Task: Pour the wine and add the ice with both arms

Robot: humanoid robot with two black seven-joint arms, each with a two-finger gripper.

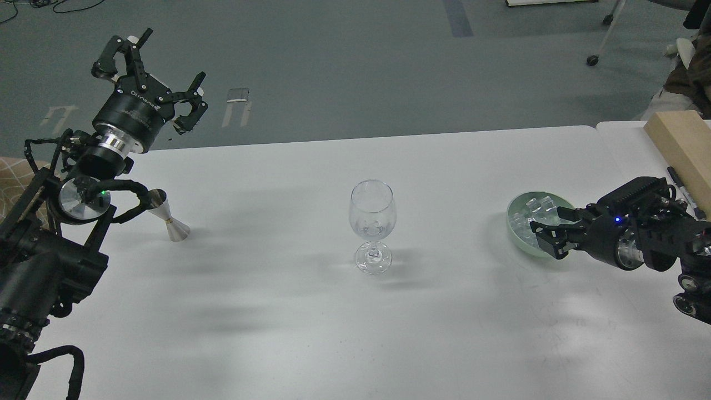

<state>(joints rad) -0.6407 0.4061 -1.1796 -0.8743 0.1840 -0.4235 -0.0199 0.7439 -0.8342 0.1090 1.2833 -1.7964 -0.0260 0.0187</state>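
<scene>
A clear wine glass (pixel 372 222) stands upright at the middle of the white table (pixel 311 333). It looks empty apart from some glints low in the bowl. A pale green bowl (pixel 519 233) at the right holds several clear ice cubes (pixel 534 208). My right gripper (pixel 550 229) is open, fingers spread, right over the bowl's near side among the cubes. I cannot tell if it touches a cube. My left gripper (pixel 150 72) is open and empty, raised beyond the table's far left edge. A steel jigger (pixel 169 218) stands on the table below that arm.
A light wooden block (pixel 680 141) lies at the far right edge, with a black pen (pixel 686 191) beside it. A seam splits the table from a second one at the right. A chair caster and grey floor lie beyond the far edge.
</scene>
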